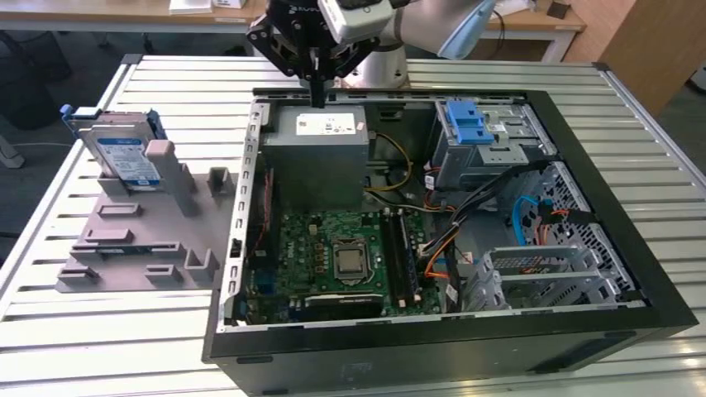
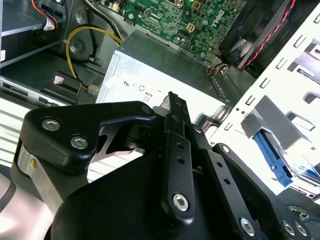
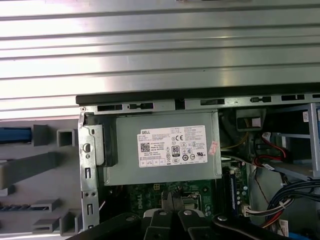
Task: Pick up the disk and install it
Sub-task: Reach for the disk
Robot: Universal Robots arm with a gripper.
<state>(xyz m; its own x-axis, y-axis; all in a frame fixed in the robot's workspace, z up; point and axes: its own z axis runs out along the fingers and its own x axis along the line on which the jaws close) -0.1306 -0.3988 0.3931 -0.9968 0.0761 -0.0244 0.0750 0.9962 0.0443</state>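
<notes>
Exterior view: I see the gripper (image 1: 317, 99) hanging over the far wall of the open computer case (image 1: 657, 291), which lies on its side on the slatted metal table (image 1: 66, 347). The tip points straight down at the far end of the grey power supply (image 1: 314, 161). The two fingers are pressed together with nothing between them.

The disk (image 1: 119, 155) stands upright on its edge in the grey fixture (image 1: 132, 248), outside the case towards the exterior view's left, at the fixture's far end. Its white label with a blue band faces the camera, and blue rails run along its edges. It is well apart from the gripper and nothing touches it.

Inside the case, the green motherboard (image 1: 331, 248) lies nearer than the power supply, with the processor socket (image 1: 350, 260) at its middle. The drive cage (image 1: 491, 149) sits in the far corner towards the exterior view's right and carries a blue ribbed latch (image 1: 468, 124) on top. Orange, blue and black cables run between the cage and the motherboard.

First wrist view: the closed gripper (image 3: 172, 200) sits over the motherboard's edge, just beside the power supply (image 3: 165, 150) with its white sticker. Beyond the case wall I see part of the grey fixture (image 3: 30, 165).

Second wrist view: the black gripper (image 2: 172, 100) is seen from behind, its jaws together, above the power supply (image 2: 150, 65).
</notes>
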